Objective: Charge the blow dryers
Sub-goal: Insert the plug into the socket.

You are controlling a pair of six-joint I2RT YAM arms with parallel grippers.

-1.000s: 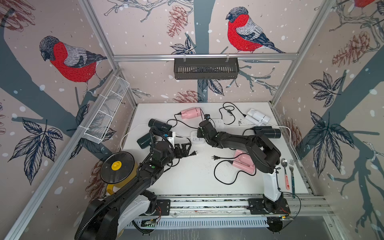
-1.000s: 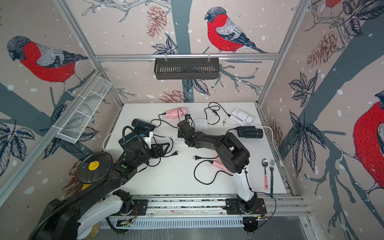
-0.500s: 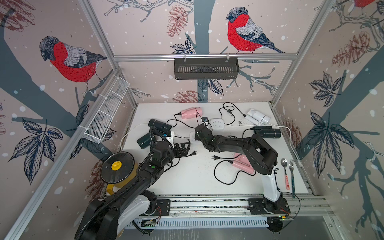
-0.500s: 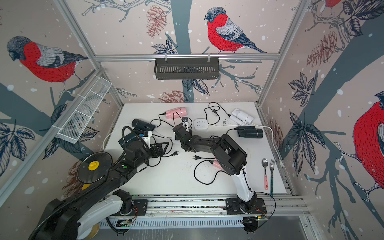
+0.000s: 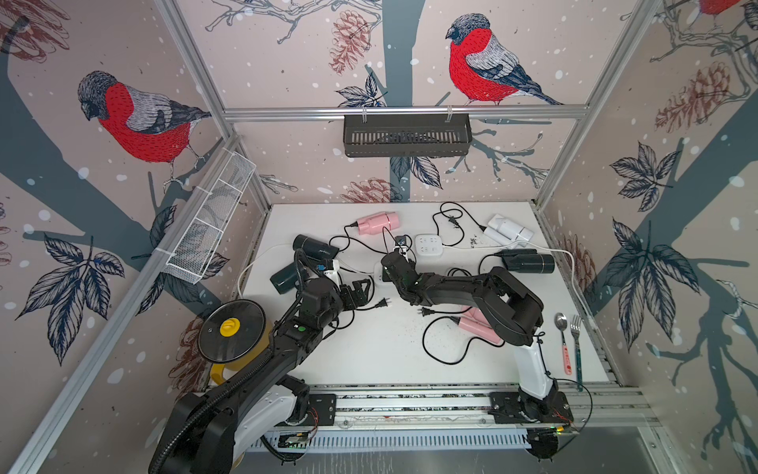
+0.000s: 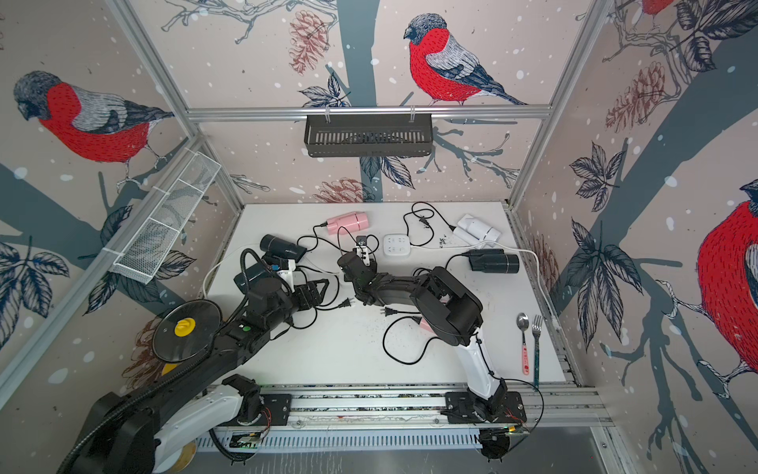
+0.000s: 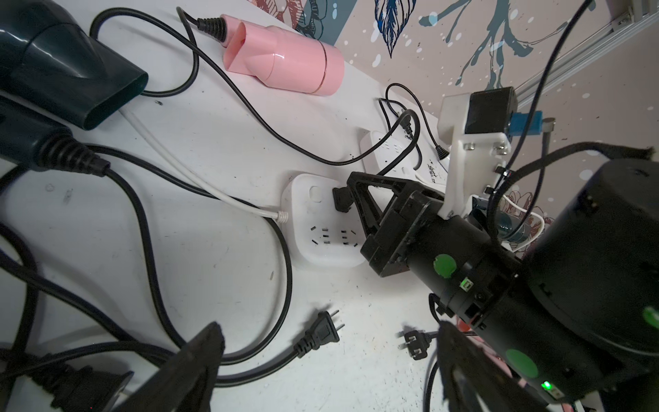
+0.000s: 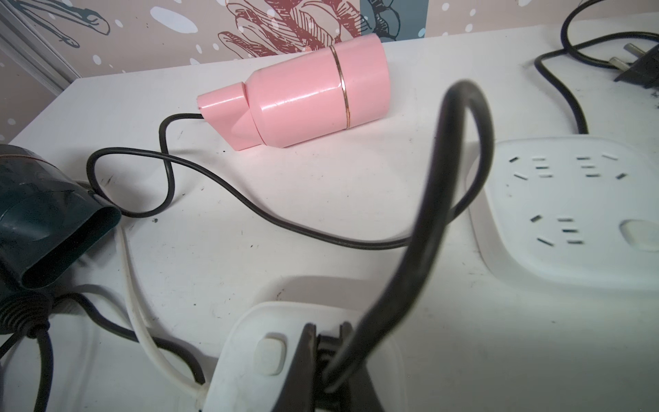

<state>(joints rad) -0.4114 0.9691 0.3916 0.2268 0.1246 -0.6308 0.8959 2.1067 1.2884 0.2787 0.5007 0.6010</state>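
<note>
My right gripper (image 8: 327, 330) was clamped on a plug (image 8: 323, 351) over the strip (image 8: 249, 321). My left gripper (image 5: 363, 289) stood wide open, empty. The pink dryer (image 8: 303, 92) lay beyond the strip.

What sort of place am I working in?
Probably a staged robot test cell, not a home: aluminium frame, bird-print wall panels, arms mounted on a rail at the table's front.

glossy pink plastic blow dryer (image 8: 303, 96), scuffed matt white table (image 8: 321, 199), seemingly rubbery black cord (image 8: 433, 178).
</note>
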